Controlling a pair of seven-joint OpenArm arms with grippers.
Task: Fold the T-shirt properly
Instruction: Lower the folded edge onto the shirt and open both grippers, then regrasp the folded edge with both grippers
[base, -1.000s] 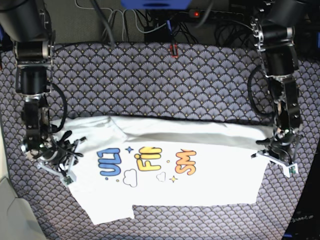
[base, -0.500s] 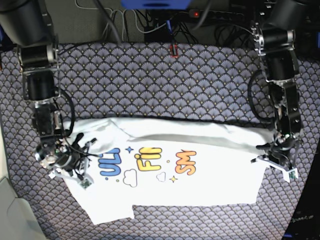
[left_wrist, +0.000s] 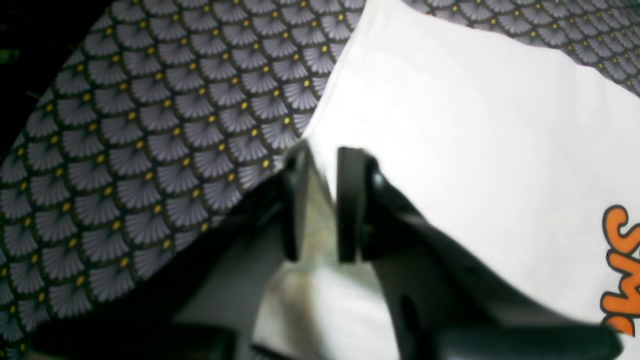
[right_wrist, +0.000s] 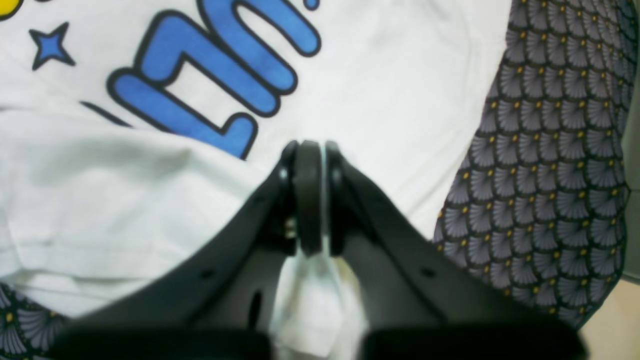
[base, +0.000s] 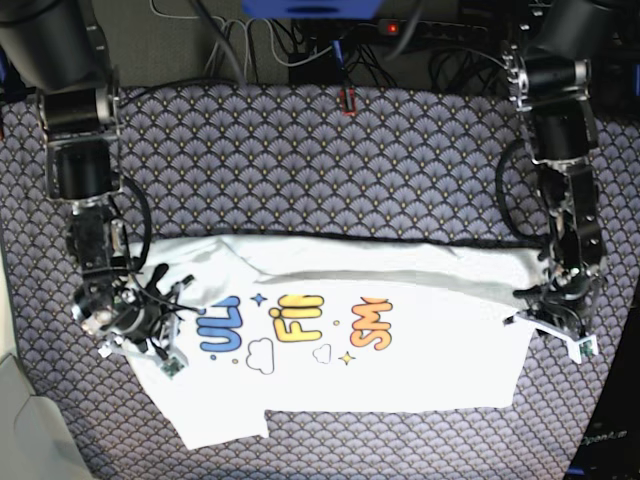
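The T-shirt (base: 350, 330) lies print-up on the patterned cloth (base: 320, 160), spread wide between the two arms, its far part doubled toward the near edge so that a long crease runs across just above the coloured letters; the lay suggests a lengthwise fold with both side edges carried together, which would explain why each arm sits at one end of that crease rather than over the middle. The right gripper (right_wrist: 310, 200) stands at the shirt's edge beside the blue letters, its jaws nearly together with a thin band of white fabric showing between them and a bunch of it gathered behind, so it looks clamped on the T-shirt, holding that end in place. The left gripper (left_wrist: 322, 205) is at the opposite edge, near the orange letters, its jaws standing a little apart over white fabric; the wrist view is blurred, and I cannot tell whether the cloth between them is pinched or lying free. From the base view both ends of the fold are still up at the grippers, so I judge that this fold must be laid down and the next one chosen before the shirt counts as properly folded.
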